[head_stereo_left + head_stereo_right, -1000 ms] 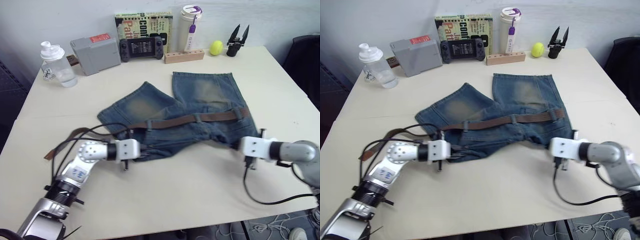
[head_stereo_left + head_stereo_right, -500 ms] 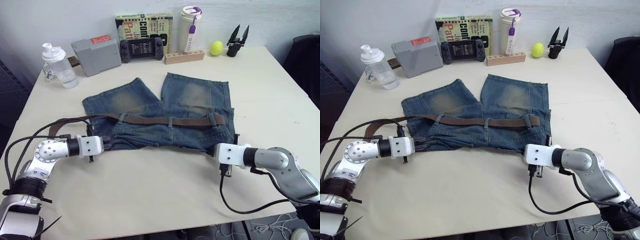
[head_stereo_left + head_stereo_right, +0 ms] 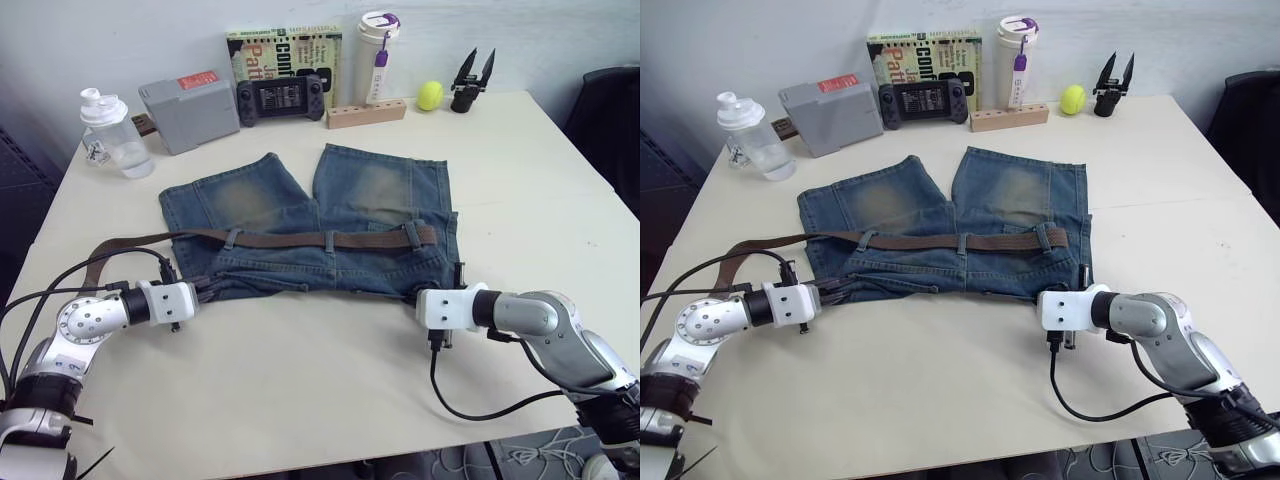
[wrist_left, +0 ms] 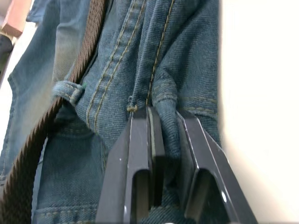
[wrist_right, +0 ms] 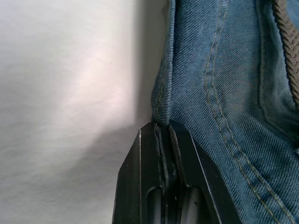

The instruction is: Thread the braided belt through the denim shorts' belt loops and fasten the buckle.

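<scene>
Cream tabletop (image 3: 300,400) carries the denim shorts (image 3: 310,230) spread flat near its middle, legs pointing toward a book, a bottle and a grey box lined up at the far edge. The braided belt (image 3: 330,239) runs through the belt loops (image 3: 329,240) across the waistband, its free end trailing off past the shorts on the robot's left. The left gripper (image 4: 163,140) is clamped on a fold of denim at the left waist corner, and the right gripper (image 5: 162,135) is pinched tight on the waistband edge at the right corner. Judged from this, threading looks largely done and the step in hand is straightening the garment; fastening next calls for releasing the cloth and finding the buckle, which cannot be made out. Compared with a second ago, the shorts have been dragged leftward and pulled much flatter.
</scene>
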Robot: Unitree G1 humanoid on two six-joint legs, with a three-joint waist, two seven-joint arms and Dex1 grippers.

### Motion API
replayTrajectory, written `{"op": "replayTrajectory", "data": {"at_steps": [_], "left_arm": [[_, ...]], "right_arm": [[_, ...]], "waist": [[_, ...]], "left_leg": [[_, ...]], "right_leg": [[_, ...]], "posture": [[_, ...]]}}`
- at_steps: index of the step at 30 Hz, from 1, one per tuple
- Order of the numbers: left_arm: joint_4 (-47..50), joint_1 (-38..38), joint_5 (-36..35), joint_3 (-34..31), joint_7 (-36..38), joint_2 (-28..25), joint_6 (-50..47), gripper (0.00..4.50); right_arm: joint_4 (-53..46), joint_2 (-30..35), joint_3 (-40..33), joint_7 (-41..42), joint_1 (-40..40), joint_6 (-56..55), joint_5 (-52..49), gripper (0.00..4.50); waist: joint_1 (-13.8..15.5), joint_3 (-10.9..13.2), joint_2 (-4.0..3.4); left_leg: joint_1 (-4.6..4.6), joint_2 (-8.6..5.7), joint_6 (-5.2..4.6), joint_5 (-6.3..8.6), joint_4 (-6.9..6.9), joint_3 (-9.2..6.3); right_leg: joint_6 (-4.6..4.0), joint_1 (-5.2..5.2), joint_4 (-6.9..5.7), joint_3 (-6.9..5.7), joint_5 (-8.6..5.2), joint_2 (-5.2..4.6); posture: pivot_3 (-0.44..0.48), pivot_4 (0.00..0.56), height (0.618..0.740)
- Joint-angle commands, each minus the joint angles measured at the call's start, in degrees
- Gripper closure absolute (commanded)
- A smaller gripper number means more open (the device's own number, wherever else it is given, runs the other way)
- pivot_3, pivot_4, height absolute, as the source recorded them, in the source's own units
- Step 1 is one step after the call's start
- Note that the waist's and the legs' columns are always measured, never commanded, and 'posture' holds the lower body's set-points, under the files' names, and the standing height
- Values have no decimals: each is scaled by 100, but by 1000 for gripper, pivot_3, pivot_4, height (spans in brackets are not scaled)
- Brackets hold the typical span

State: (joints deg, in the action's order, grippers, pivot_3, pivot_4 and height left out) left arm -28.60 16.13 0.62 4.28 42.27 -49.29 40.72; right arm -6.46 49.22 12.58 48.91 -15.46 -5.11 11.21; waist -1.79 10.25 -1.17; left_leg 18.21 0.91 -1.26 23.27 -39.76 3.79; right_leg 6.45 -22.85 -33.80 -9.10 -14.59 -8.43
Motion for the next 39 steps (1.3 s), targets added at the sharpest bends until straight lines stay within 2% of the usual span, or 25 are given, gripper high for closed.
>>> {"op": "replayTrajectory", "data": {"at_steps": [1,8,22,33,36,37,39], "left_arm": [[431,-727,178,213,334,-106,-646,3937],[988,-1005,205,169,359,-96,-1076,3937],[430,-590,763,261,21,-146,-882,3937],[-135,-253,1405,377,-719,-315,-665,3937],[-54,-262,1237,385,-685,-271,-598,3937],[1,-284,1126,357,-653,-251,-565,3937],[173,-349,804,267,-492,-220,-593,3337]], "right_arm": [[556,234,-80,-216,-70,-140,483,4467],[1138,173,13,-352,-384,-465,622,4467],[641,110,-25,10,-95,-133,185,4467],[336,75,-61,180,92,289,59,4467],[282,26,-82,193,106,465,-17,3546],[263,0,-114,184,104,524,-61,2919],[175,-57,-250,213,90,724,-268,2211]], "waist": [[18,-2,-1],[35,-14,-17],[80,-49,-60],[163,-80,-82],[163,-86,-81],[162,-89,-80],[162,-93,-76]], "left_leg": [[0,-1,0,0,0,0],[1,-4,-4,2,-4,-2],[-1,-4,-4,2,-6,-7],[-17,1,-3,2,-6,-7],[-17,2,-3,2,-6,-8],[-17,2,-3,2,-6,-8],[-17,3,-3,2,-4,-9]], "right_leg": [[0,1,0,0,0,-2],[0,3,2,-2,0,-8],[0,8,0,-5,0,-8],[-8,16,-7,-4,-4,-5],[-8,16,-7,-4,-4,-5],[-8,16,-7,-5,-4,-5],[-9,16,-6,-6,-5,-5]], "posture": [[0,150,726],[0,150,726],[0,150,726],[0,150,726],[0,150,726],[0,150,726],[0,150,726]]}}
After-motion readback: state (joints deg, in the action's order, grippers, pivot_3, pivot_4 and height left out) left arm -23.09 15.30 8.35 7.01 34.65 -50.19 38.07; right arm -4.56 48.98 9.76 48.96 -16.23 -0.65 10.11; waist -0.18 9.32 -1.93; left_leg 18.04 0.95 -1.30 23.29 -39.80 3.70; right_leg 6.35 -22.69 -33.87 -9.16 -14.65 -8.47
